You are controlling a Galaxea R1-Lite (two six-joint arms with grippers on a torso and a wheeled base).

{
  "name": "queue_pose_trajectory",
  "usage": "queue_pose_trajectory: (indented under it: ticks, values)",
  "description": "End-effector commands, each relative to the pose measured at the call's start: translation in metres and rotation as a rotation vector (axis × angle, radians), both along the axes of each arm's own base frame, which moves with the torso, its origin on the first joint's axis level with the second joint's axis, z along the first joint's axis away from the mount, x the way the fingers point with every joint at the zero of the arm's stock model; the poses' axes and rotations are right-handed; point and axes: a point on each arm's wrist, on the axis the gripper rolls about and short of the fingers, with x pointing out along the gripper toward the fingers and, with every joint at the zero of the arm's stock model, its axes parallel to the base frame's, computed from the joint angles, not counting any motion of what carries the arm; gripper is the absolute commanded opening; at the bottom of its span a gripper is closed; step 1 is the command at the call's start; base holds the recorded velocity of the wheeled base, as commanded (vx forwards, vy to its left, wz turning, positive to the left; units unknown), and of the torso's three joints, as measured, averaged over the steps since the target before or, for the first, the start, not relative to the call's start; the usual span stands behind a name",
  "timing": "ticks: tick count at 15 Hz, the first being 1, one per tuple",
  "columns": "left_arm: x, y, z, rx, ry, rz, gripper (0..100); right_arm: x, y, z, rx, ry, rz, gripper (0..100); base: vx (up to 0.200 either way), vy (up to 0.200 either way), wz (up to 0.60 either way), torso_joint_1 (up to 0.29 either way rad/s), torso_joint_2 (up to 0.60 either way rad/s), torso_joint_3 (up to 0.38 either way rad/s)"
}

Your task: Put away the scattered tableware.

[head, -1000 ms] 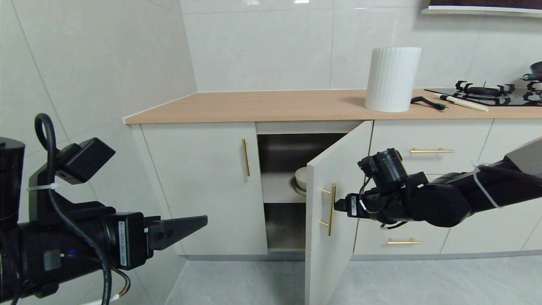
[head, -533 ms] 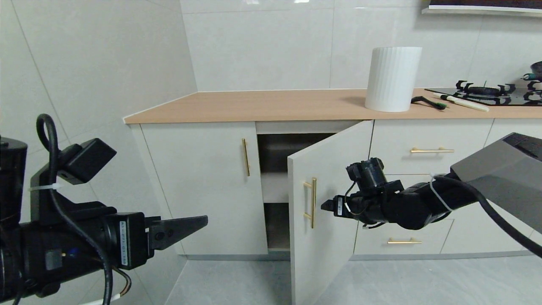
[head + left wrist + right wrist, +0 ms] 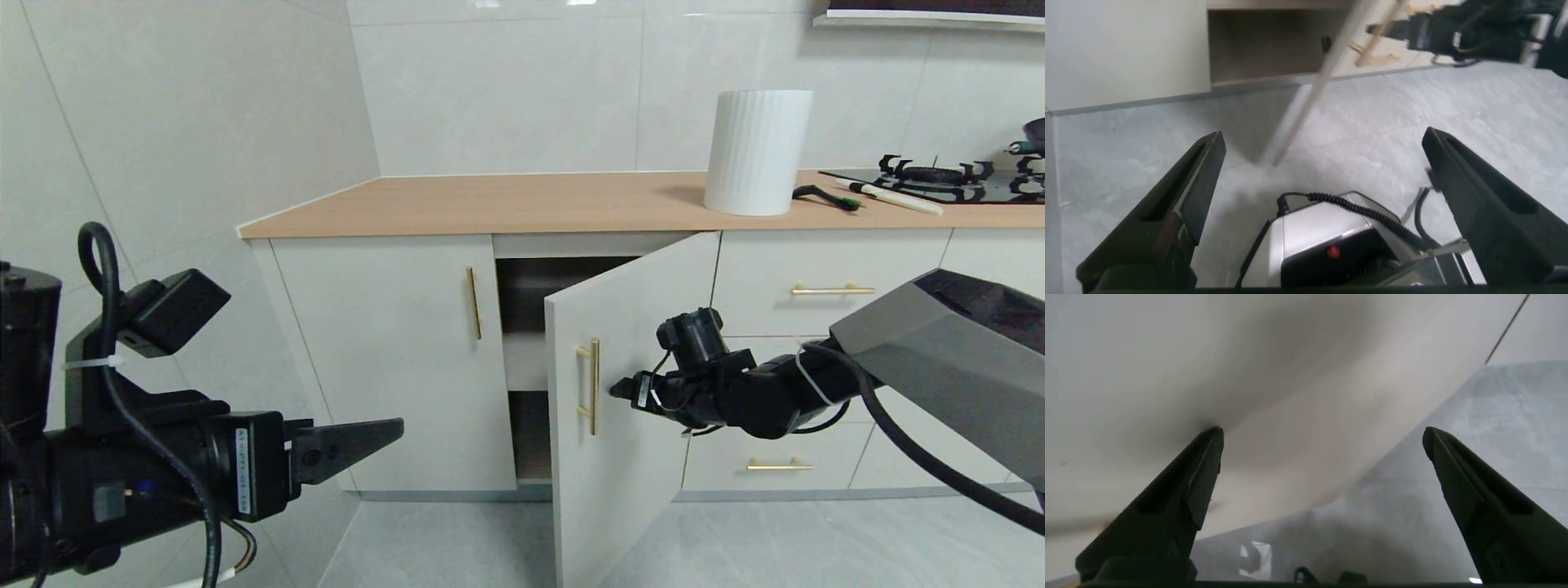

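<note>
Head view: spread-fingered right gripper (image 3: 622, 389) at 3 o'clock of brass bar handle (image 3: 589, 385); white cabinet door (image 3: 604, 294), probably light and stiff, suits a flat push.

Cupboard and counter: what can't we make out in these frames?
- Head view: the half-shut white cupboard door hides most of the shelf behind it.
- Head view: the dark pot on the black hob is cut off by the edge.
- Right wrist view: the door is too near to show whether the right gripper touches it.
</note>
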Motion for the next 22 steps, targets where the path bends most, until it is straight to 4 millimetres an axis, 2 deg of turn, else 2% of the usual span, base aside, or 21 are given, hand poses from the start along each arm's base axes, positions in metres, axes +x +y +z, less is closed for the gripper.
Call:
queue_pose_trajectory:
  ticks: [1,5,11,14,19,22]
  values:
    - [0.0,0.0,-0.001,0.003,0.004,-0.001,100,0.005,0.003,-0.006,0.006,0.004,-0.006,100,0.0,0.0,0.0,0.0,0.0,0.0]
    - [0.0,0.0,-0.001,0.005,0.007,-0.001,100,0.008,0.005,-0.005,0.035,-0.006,-0.024,100,0.0,0.0,0.0,0.0,0.0,0.0]
    - [0.0,0.0,-0.001,0.005,0.007,0.001,100,0.013,0.008,-0.01,0.044,-0.006,-0.047,100,0.2,0.0,0.0,0.001,0.0,0.001]
    - [0.0,0.0,-0.001,0.005,0.008,-0.002,100,0.015,0.009,-0.007,0.065,-0.014,-0.066,100,0.2,0.0,0.0,0.007,0.0,0.002]
    - [0.001,0.0,-0.001,0.004,0.005,0.001,100,0.03,0.016,0.001,0.163,-0.043,-0.146,100,0.0,0.0,0.0,0.0,0.0,0.0]
    - [0.001,0.0,-0.001,0.004,0.005,0.001,100,0.048,0.017,-0.003,0.172,-0.094,-0.247,100,0.0,0.0,0.0,0.0,0.0,0.0]
